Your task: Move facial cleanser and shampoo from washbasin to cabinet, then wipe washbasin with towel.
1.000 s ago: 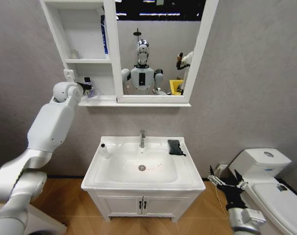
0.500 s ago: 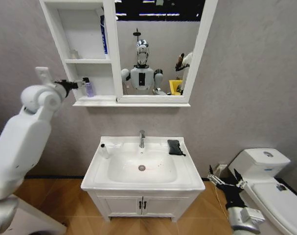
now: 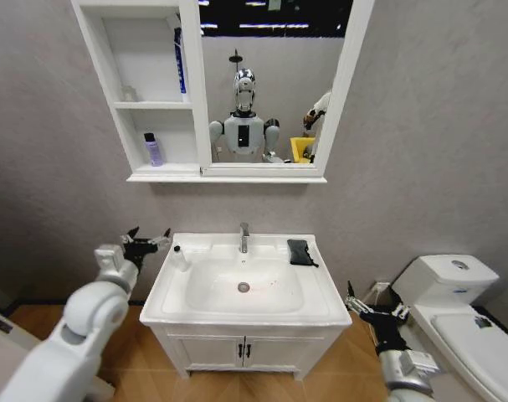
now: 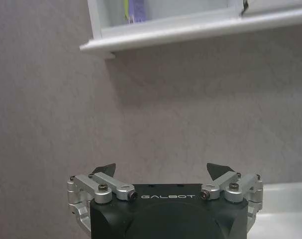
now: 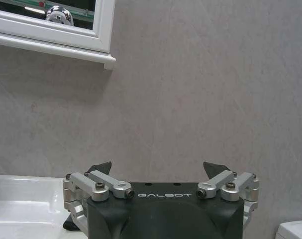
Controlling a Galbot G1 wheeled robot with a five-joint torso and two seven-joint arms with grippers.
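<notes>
The purple shampoo bottle (image 3: 153, 150) stands on the lowest shelf of the white cabinet (image 3: 145, 105), and its base also shows in the left wrist view (image 4: 138, 10). A small white facial cleanser bottle (image 3: 179, 258) with a dark cap stands on the left rim of the washbasin (image 3: 320, 306). The black towel (image 3: 301, 251) lies folded on the basin's back right corner. My left gripper (image 3: 145, 239) (image 4: 163, 172) hangs open and empty just left of the basin, close to the cleanser. My right gripper (image 3: 375, 310) (image 5: 158, 169) is open and empty, low at the basin's right.
A chrome faucet (image 3: 243, 237) rises at the back of the bowl. The white toilet (image 3: 454, 293) stands close to my right arm. The two-door vanity (image 3: 243, 352) sits under the basin. The mirror (image 3: 262, 84) adjoins the shelves, with a blue item (image 3: 178, 59) on the upper shelf.
My left arm has dropped from the cabinet's lowest shelf to the basin's left side, leaving the shampoo standing on the shelf. The right gripper has barely shifted.
</notes>
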